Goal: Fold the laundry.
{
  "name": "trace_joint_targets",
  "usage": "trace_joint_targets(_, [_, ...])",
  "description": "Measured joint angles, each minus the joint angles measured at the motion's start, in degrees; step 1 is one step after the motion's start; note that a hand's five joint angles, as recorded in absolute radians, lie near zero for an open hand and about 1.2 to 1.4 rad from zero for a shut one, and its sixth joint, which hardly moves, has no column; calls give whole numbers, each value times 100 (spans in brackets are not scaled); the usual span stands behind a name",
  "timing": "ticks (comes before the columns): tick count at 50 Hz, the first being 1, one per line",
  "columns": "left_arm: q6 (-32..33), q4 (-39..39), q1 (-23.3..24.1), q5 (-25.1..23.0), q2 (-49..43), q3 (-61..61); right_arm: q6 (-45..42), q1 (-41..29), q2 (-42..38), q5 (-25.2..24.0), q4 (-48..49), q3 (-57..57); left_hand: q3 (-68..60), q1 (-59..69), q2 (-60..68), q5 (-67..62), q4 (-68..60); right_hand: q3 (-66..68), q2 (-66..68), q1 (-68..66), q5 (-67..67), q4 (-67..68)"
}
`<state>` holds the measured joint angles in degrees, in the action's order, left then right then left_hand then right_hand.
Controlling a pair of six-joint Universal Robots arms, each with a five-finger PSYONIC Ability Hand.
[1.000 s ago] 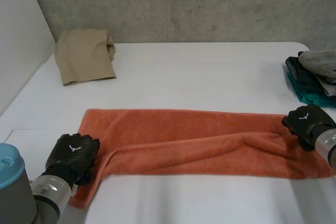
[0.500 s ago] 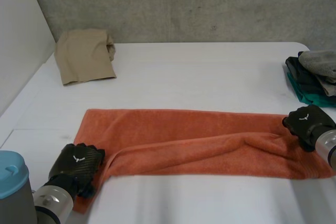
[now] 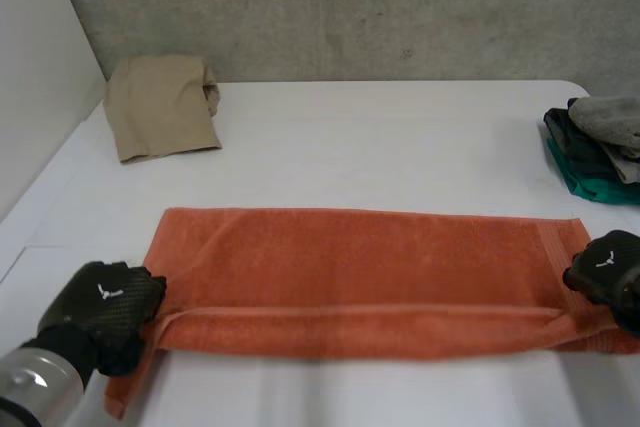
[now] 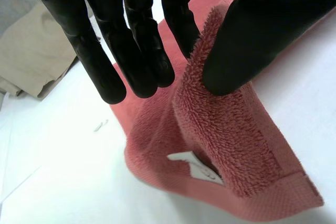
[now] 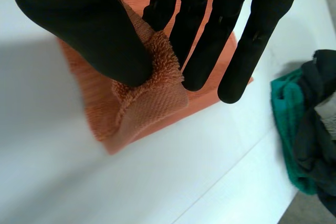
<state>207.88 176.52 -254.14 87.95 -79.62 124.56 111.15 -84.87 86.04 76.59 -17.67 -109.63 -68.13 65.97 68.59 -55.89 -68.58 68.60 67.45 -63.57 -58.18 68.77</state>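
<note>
Near the counter's front edge, orange towel lies stretched left to right. Left hand fingers and thumb pinch its left end; right hand fingers and thumb pinch its right end.

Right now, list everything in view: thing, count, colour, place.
towel: one, orange, stretched lengthwise across the near part of the table, near edge folded over
cloth: one, beige, folded, far left corner of the table
clothes pile: one, dark, teal and grey, right edge of the table
table: one, white
wall: one, grey, behind the table
left hand: one, black, pinching the towel's left end
right hand: one, black, pinching the towel's right end
</note>
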Motion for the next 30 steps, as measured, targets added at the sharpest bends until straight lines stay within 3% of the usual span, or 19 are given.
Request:
trace_joint_targets(5, [350, 217, -523, -432, -523, -440, 379, -9, -160, -107, 530, 128, -5, 0, 0, 0, -17, 0, 0, 0, -2, 0])
trace_joint_targets(9, [461, 760, -651, -582, -1380, -1033, 959, -115, -626, -110, 1244, 391, -6, 0, 0, 0, -18, 0, 0, 0, 0, 1])
trace_joint_targets(21, [461, 1518, -270, -554, -4142, -3447, 1533, -540, -1839, 309, 2707, 1236, -10, 0, 2, 0, -19, 0, 0, 0, -1, 2])
trace_joint_targets(30, [456, 1678, -97, -509, -5221, -4742, 1551, -891, -2766, 851, 3459, 1962, -10, 0, 2, 0, -19, 0, 0, 0, -1, 2])
